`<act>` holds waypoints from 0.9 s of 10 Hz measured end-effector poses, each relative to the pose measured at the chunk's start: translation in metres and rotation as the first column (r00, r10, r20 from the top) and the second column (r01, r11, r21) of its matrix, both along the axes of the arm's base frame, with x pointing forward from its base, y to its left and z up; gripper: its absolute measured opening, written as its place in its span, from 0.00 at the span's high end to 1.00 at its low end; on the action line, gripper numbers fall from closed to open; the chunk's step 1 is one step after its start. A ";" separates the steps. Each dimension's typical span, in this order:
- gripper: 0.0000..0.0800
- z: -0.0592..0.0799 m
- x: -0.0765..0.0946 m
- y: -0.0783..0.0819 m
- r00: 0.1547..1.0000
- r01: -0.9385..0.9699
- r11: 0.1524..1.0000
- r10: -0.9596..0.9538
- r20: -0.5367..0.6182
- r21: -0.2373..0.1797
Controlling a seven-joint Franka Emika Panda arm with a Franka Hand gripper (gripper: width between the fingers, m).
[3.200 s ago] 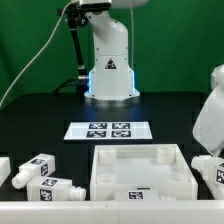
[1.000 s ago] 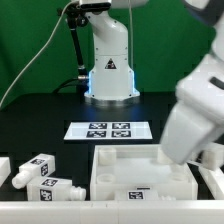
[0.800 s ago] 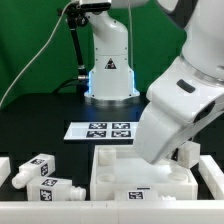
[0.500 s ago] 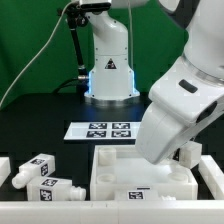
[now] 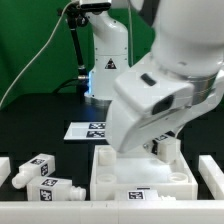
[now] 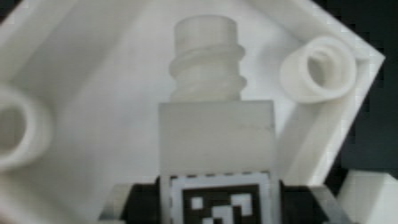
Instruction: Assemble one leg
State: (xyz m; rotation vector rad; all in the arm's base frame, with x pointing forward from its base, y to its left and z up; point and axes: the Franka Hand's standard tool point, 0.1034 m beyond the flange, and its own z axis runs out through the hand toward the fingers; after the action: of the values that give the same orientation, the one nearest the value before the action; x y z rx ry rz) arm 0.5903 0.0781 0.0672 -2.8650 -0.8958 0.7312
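In the wrist view my gripper [image 6: 217, 203] is shut on a white leg [image 6: 217, 115]. A black-and-white tag sits on the leg between the dark fingers [image 6: 139, 200]. The threaded screw end [image 6: 203, 55] points away from me, toward the inside of the white tabletop [image 6: 98, 60]. Corner holes show on either side of it [image 6: 317, 68]. In the exterior view the arm's bulk covers the far half of the tabletop [image 5: 120, 178]. The gripper [image 5: 163, 147] hangs low over it, and the arm mostly hides the leg there.
Two more tagged legs [image 5: 36, 168] [image 5: 56, 187] lie at the exterior view's left. White parts lie at the left edge [image 5: 4, 166] and the right edge [image 5: 212, 170]. The marker board [image 5: 85, 130] lies behind the tabletop, and the robot base [image 5: 108, 65] stands beyond it.
The arm has swung from the exterior view's right edge leftward and now hangs over the tabletop. The legs at the left have not moved.
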 end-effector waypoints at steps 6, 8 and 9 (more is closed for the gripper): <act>0.65 -0.023 -0.013 0.003 0.999 0.001 1.000 -0.001 0.036 0.010; 0.35 -0.024 -0.014 0.003 0.999 0.001 1.000 -0.001 0.035 0.011; 0.24 -0.024 -0.014 0.003 0.999 0.001 1.000 -0.001 0.035 0.011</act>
State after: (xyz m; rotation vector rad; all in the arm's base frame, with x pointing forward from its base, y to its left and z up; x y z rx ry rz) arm 0.5764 0.0812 0.0429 -2.8774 -0.8998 0.6766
